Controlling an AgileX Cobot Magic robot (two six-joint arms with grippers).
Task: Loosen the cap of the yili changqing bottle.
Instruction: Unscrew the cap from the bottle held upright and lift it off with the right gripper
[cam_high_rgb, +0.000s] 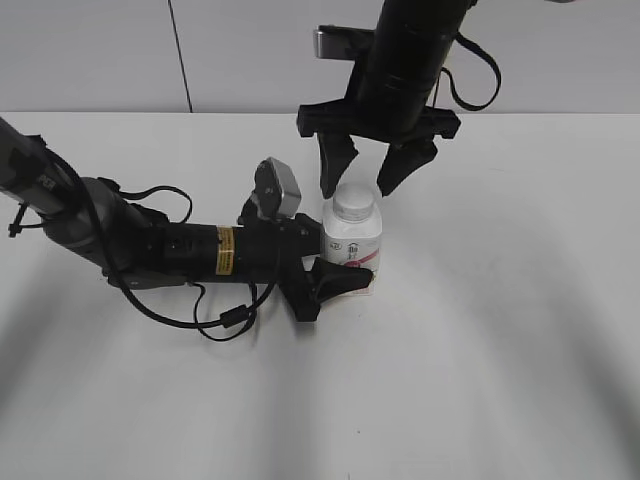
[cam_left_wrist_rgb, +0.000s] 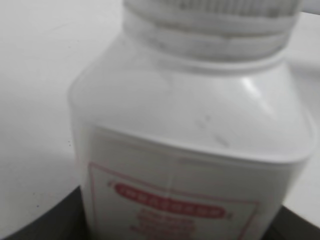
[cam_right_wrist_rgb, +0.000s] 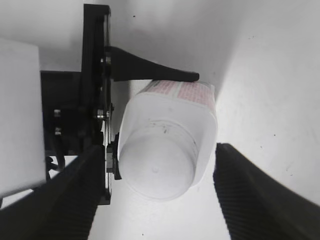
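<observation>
The yili changqing bottle (cam_high_rgb: 352, 240) stands upright on the white table, white with a pink-red label. Its white cap (cam_high_rgb: 354, 204) sits on the neck. My left gripper (cam_high_rgb: 335, 272) is shut on the bottle's lower body from the left. The left wrist view is filled by the bottle (cam_left_wrist_rgb: 190, 165), with the cap's ribbed side (cam_left_wrist_rgb: 215, 25) at the top. My right gripper (cam_high_rgb: 365, 170) hangs open just above and behind the cap, one finger on each side. The right wrist view looks straight down on the cap (cam_right_wrist_rgb: 156, 170) and bottle (cam_right_wrist_rgb: 200, 115) between my open right fingers (cam_right_wrist_rgb: 155, 200).
The white table (cam_high_rgb: 500, 350) runs to a grey wall at the back. The left arm and its black cables (cam_high_rgb: 215, 310) lie low across the table's left half. The left gripper's black body (cam_right_wrist_rgb: 95, 100) shows beside the bottle in the right wrist view.
</observation>
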